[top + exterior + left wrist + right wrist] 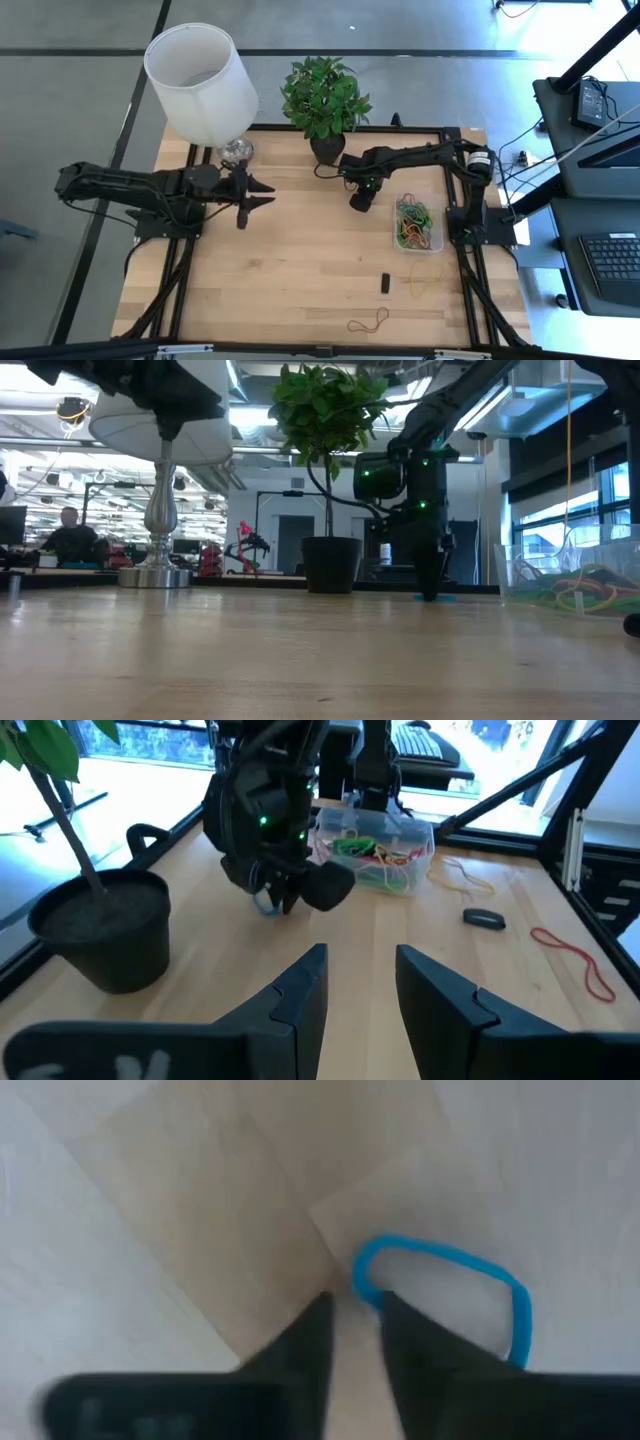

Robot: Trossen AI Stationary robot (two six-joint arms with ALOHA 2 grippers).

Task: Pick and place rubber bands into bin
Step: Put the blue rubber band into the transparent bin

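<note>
Looking down on my wooden table (300, 270), I see the right gripper (360, 200) lowered to the boards just in front of the black plant pot (328, 148), with its tips at a blue rubber band (445, 1295). Its wrist camera shows the two dark fingers (300, 1345) drawn narrow, a slim gap between them, and one end of the blue loop lies right at that gap; I cannot tell whether the band is pinched yet. The clear bin (418, 224) sits just beside this gripper, toward the right edge of the table, and holds a tangle of green, red and orange bands (412, 218). Three more things lie loose on the near part of the table: a yellow band (425, 277) just in front of the bin, a red band (368, 321) near the front edge, and a small black block (385, 283) between them. The left gripper (262, 194) hangs above the table beside the lamp (200, 85), jaws parted and holding nothing.
</note>
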